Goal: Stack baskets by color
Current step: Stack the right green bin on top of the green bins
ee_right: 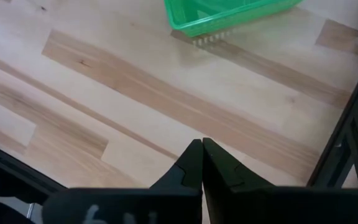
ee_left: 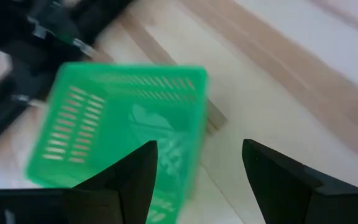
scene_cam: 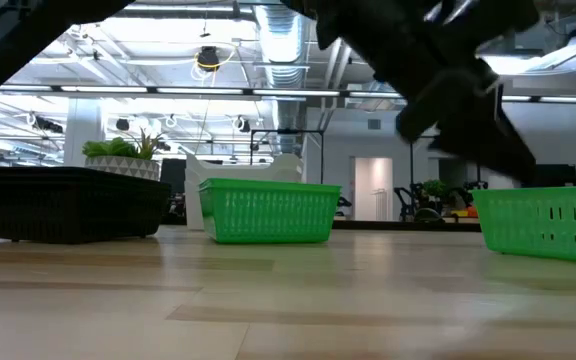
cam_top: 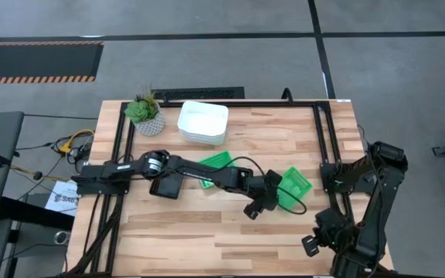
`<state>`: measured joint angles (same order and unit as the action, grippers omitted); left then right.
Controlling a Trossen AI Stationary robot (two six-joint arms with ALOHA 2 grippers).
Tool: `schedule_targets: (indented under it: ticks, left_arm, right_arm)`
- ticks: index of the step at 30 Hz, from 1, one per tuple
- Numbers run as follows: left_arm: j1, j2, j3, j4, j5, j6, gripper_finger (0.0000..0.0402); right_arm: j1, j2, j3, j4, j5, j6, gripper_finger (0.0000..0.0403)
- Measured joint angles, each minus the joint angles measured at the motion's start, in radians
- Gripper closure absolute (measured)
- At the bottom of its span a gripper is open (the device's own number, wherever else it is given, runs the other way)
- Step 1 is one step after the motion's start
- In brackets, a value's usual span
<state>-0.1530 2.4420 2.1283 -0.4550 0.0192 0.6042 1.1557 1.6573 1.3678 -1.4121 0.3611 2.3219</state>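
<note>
Left hand (cam_top: 255, 208) over mid-bench, fingers apart and empty; right hand (ee_right: 202, 163) pressed together, parked at the bench's right edge.
Left arm reaches across the bench (cam_top: 207, 232) from the left side; its hand sits just beside the right-hand green basket (cam_top: 295, 182), which fills the left half of the left wrist view, behind and past the left finger. Second green basket (cam_top: 216, 164) lies near bench centre, partly under the arm. Black basket (cam_top: 165, 187) sits left of it, also under the arm. White baskets (cam_top: 202, 123) are stacked at the back edge, beside the potted plant (cam_top: 144, 113).
</note>
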Motion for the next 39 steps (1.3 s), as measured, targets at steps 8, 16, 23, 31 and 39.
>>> schedule_targets:
  ticks: [8, 16, 23, 31, 39]
  left_arm:
    - [0.009, 0.037, 0.001, 0.05, -0.027, 0.02, 0.0177]
    - [0.014, 0.07, 0.0, 0.06, -0.063, 0.067, 0.0178]
    - [0.014, 0.074, 0.0, 0.025, -0.069, 0.093, 0.023]
    - [0.016, 0.074, 0.0, 0.027, -0.077, 0.092, 0.0376]
    - [-0.011, 0.061, 0.0, 0.0, -0.08, 0.111, 0.04]
  right_arm:
    - [-0.007, -0.001, 0.0, 0.012, -0.003, 0.0, 0.0382]
    - [-0.007, -0.001, 0.0, 0.013, -0.003, 0.0, 0.0381]
    - [-0.007, -0.001, 0.0, 0.016, -0.003, 0.0, 0.0381]
    - [-0.013, -0.001, 0.0, 0.037, -0.003, 0.0, 0.0382]
    - [-0.013, -0.001, 0.0, 0.037, -0.003, 0.0, 0.0381]
